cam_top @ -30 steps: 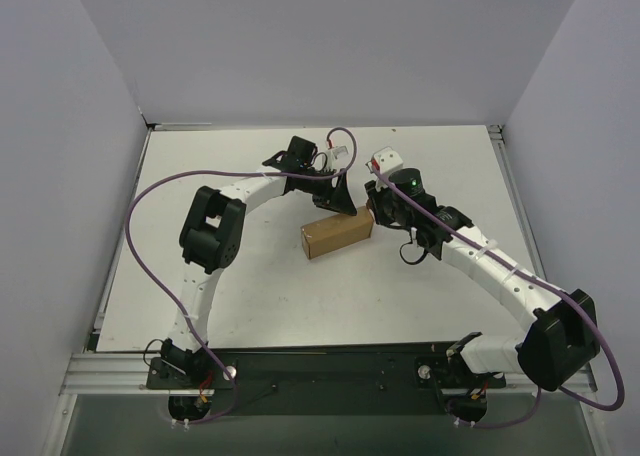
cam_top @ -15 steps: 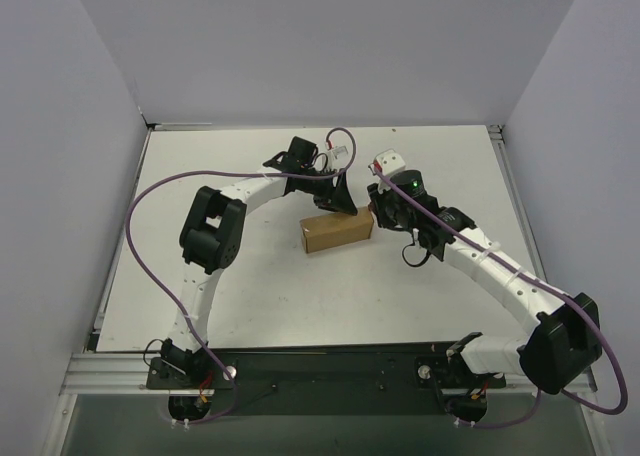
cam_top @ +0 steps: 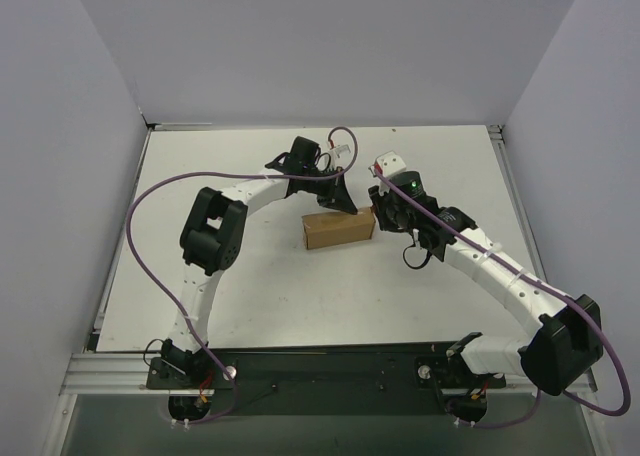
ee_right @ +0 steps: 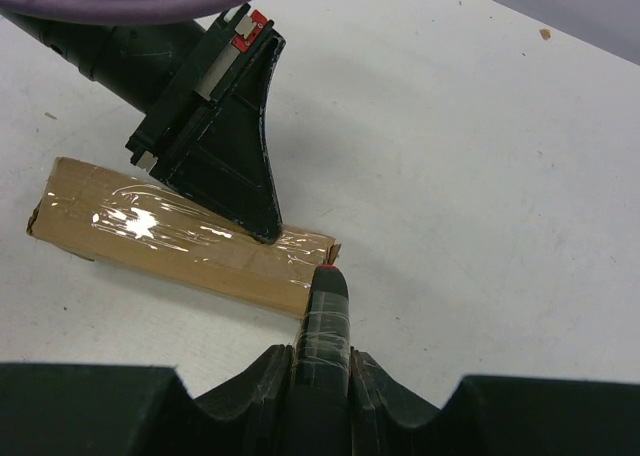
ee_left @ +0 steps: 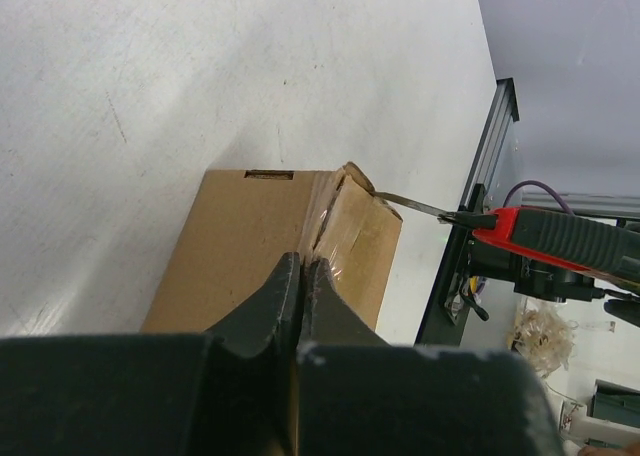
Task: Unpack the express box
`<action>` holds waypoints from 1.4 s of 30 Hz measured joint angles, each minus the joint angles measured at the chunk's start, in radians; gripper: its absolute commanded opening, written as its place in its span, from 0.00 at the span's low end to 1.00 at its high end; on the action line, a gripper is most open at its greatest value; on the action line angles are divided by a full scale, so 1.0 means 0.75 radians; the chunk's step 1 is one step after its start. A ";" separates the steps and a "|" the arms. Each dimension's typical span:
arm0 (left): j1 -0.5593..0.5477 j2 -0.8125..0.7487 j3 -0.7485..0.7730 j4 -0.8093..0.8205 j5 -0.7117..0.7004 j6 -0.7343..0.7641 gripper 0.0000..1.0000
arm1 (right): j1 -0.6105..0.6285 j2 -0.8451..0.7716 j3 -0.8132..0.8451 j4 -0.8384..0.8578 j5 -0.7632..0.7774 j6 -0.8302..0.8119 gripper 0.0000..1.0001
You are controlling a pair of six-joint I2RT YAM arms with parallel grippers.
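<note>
The express box [cam_top: 339,228] lies flat near the middle of the desk [cam_top: 260,296]. Its long axis runs left to right, with the right end turned slightly toward the far side and the taped seam facing up. The left pincer [ee_right: 266,232] comes down from the far side, its fingers pressed together with nothing between them. Its tips touch the taped top on the right half of the box. The right pincer [ee_right: 320,361] is clamped on the handle of a red-and-black utility knife [ee_left: 555,234] just right of the box. The thin blade [ee_left: 415,207] points left and reaches the upper edge of the box's right end.
</note>
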 measured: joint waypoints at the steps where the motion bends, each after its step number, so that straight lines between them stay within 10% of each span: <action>1: -0.001 0.000 -0.002 0.004 0.001 -0.002 0.00 | 0.001 0.000 0.002 -0.004 0.001 0.000 0.00; 42: 0.009 -0.068 -0.139 0.134 -0.053 -0.136 0.00 | 0.038 -0.002 0.115 -0.264 -0.002 -0.016 0.00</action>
